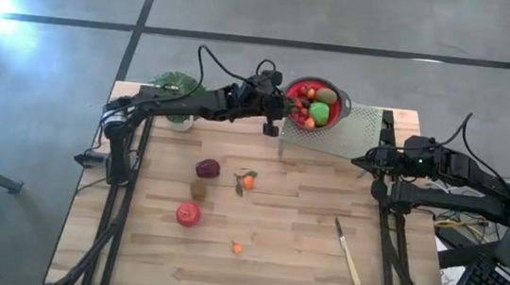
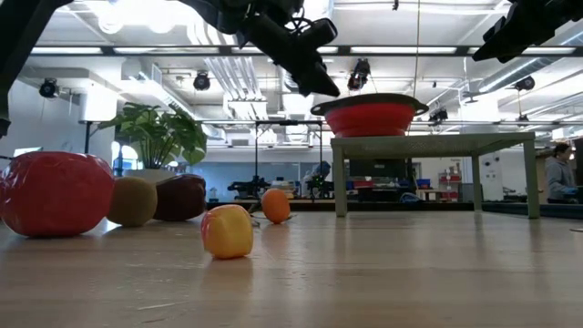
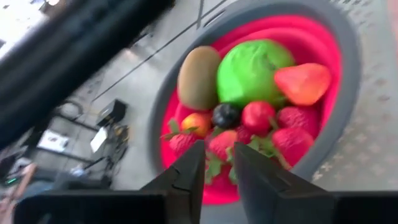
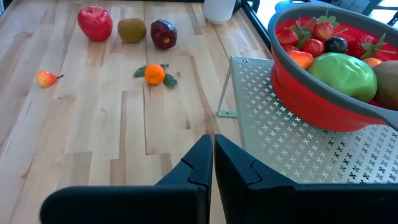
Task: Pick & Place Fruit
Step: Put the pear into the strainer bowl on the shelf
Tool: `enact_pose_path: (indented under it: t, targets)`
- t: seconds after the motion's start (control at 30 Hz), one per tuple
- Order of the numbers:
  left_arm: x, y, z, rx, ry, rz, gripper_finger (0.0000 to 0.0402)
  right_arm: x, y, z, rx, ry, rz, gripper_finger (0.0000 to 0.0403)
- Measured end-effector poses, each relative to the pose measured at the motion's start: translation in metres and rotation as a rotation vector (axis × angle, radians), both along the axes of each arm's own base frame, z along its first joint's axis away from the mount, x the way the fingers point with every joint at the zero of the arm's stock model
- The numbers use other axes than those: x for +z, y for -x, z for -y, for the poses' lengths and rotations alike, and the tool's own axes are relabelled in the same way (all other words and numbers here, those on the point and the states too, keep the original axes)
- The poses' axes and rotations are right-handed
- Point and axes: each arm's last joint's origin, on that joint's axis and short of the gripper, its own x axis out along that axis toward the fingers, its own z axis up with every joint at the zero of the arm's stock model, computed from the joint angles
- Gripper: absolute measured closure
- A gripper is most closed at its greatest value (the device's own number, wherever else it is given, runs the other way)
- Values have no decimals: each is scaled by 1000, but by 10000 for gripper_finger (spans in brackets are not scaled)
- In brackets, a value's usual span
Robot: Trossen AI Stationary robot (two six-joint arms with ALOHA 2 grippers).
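Five fruits (image 1: pixel 207 168) left on table (image 1: pixel 300 252), rest already in red bowl (image 1: pixel 329 119) on rack (image 1: pixel 355 139); left gripper (image 1: pixel 272 116) slightly parted, empty, over bowl rim; right gripper (image 1: pixel 364 160) closed, parked beside rack.

Red bowl with grey rim (image 1: pixel 317 85) on pale grey metal stand perforated with small crosses (image 1: pixel 356 134); inside, bright green round fruit (image 4: pixel 341 73), brown kiwi (image 3: pixel 198 77), red strawberries (image 3: pixel 288 134), orange-red strawberry (image 3: pixel 303 83), dark purple berry (image 3: pixel 226 114). Light blond wood-plank tabletop (image 1: pixel 302 233) with glossy red apple (image 1: pixel 188 214), brown kiwi-like fruit (image 1: pixel 198 190), dark maroon fruit (image 1: pixel 208 168), orange tangerine with green leaves (image 1: pixel 247 182), small yellow-and-red fruit (image 2: pixel 227 230), pale-handled, dark-bladed knife (image 1: pixel 349 253). Green leafy plant in white pot (image 1: pixel 180 97); black arms.
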Motion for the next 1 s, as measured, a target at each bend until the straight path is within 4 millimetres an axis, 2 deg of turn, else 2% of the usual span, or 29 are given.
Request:
enact_pose_path:
  t: [0.2,0.33,0.6,1.0]
  targets:
    - [1,-2,9,76,-69,-31,264,0,0,0,0,0,0,390]
    - [3,-7,23,65,-87,-38,238,0,0,0,0,0,0,390]
    - [15,-5,81,-71,-70,-114,233,0,0,0,0,0,0,390]
    - [1,14,162,-228,142,-313,234,0,0,0,0,0,0,390]
